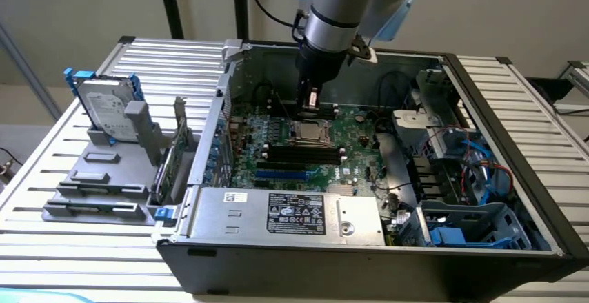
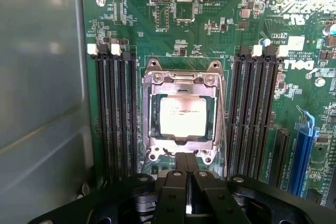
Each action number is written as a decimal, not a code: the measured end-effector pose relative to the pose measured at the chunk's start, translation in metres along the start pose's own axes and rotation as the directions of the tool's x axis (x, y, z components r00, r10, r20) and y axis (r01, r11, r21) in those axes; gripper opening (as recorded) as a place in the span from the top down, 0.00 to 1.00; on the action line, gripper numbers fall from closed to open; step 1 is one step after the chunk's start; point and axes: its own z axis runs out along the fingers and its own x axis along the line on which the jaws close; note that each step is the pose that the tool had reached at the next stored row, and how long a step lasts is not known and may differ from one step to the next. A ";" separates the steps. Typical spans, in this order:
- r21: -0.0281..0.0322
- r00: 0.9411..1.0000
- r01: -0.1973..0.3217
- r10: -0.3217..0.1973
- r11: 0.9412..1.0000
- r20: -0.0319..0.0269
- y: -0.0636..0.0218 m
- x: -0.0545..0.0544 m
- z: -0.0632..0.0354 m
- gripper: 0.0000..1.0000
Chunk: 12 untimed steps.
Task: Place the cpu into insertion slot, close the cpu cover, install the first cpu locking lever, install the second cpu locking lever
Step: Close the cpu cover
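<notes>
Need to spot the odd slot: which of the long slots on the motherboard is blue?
The lone blue slot beyond the black memory slots, on their side away from the cpu; every other long slot is black.

Soft, even light falls from above. The pale square metal chip (image 2: 180, 115) glares near-white in the wrist view; the black metal computer case (image 1: 368, 268) is dimmer inside.

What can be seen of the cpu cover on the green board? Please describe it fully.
The cpu cover is a square frame of shiny silver metal with lugs at its corners. It seems to lie flat on the insertion slot, between two banks of black memory slots. Its opening shows the pale cpu. The shut gripper is at one edge; contact cannot be judged.
</notes>
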 end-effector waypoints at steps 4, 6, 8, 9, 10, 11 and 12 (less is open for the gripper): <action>0.001 1.000 0.000 0.000 1.000 -0.001 -0.0008 -0.004 0.0056 0.89; 0.001 1.000 0.000 0.000 1.000 -0.001 -0.0003 -0.004 0.0089 0.89; 0.001 1.000 0.000 0.000 1.000 -0.001 0.0002 -0.004 0.0122 0.89; 0.001 1.000 0.000 0.000 1.000 -0.001 0.0002 -0.004 0.0139 0.89; 0.001 1.000 0.000 0.000 1.000 -0.001 0.0000 -0.004 0.0157 0.89; 0.002 1.000 0.000 0.000 1.000 -0.001 -0.0003 -0.004 0.0173 0.89; 0.002 1.000 0.000 0.000 1.000 -0.001 -0.0006 -0.004 0.0189 0.89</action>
